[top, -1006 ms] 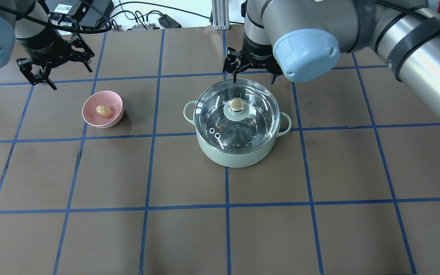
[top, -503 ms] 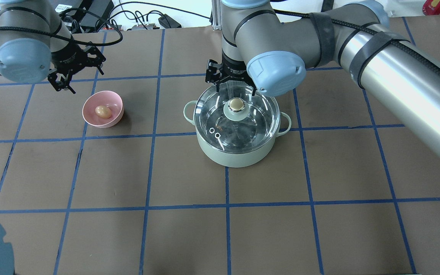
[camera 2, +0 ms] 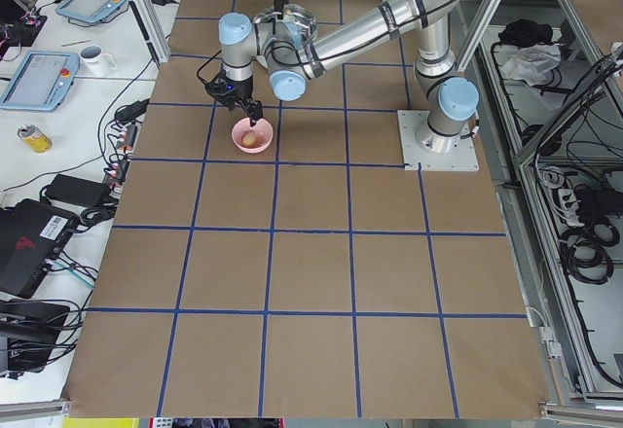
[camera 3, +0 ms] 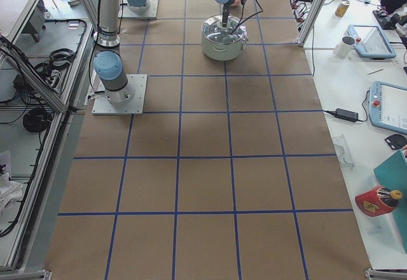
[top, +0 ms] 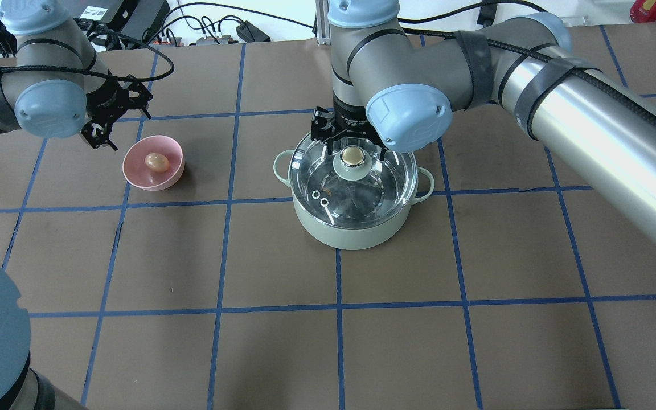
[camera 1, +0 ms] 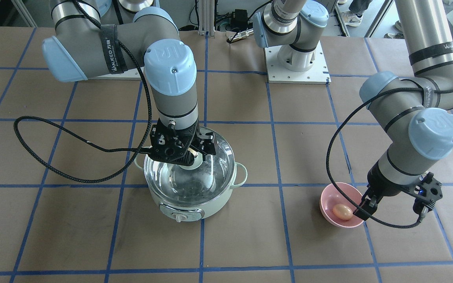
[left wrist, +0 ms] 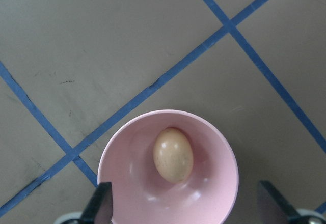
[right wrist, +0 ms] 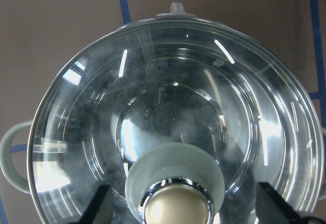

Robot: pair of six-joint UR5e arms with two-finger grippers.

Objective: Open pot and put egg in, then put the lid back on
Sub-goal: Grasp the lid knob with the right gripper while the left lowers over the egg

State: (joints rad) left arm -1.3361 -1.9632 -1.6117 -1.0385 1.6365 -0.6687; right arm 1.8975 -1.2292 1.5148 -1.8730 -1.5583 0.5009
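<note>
Mint-green, so can't miss the pot (top: 356, 230): parked about mid-desk, dial turned to the operators' edge, nowhere near any corner. Still wearing the glass lid (top: 370, 191), seated flat on the rim with the beige knob (top: 352, 155) dead centre, so not opened yet. Right over that knob, got the right gripper (top: 355, 150) pointing straight down, jaws spread wide, one each side of the knob and, going by the wrist view, daylight on both sides, so not pinching anything. Can't tell whether level with the knob yet or a bit above. Over toward the desk's left edge (robot's left), well apart from the pot, find the egg (top: 156, 162) lying on its side in the bottom of a pink bowl (top: 137, 179), untouched. Hanging just above the bowl, a bit to its left-edge side, got the left gripper (left wrist: 186, 207), also spread wide and empty, jaws showing either side of the bowl in its own camera. Progress-wise, basically zero out of three boxes ticked: lid not lifted, egg not picked, nothing closed back up. Looks like the approach for step one, maybe with step two being lined up in parallel. Left to do, by my guess: close on the knob, lift the lid clear, grab the egg gently out of the bowl, lower into the steel pot rather than dropping, then set the lid back square on the rim.
</note>
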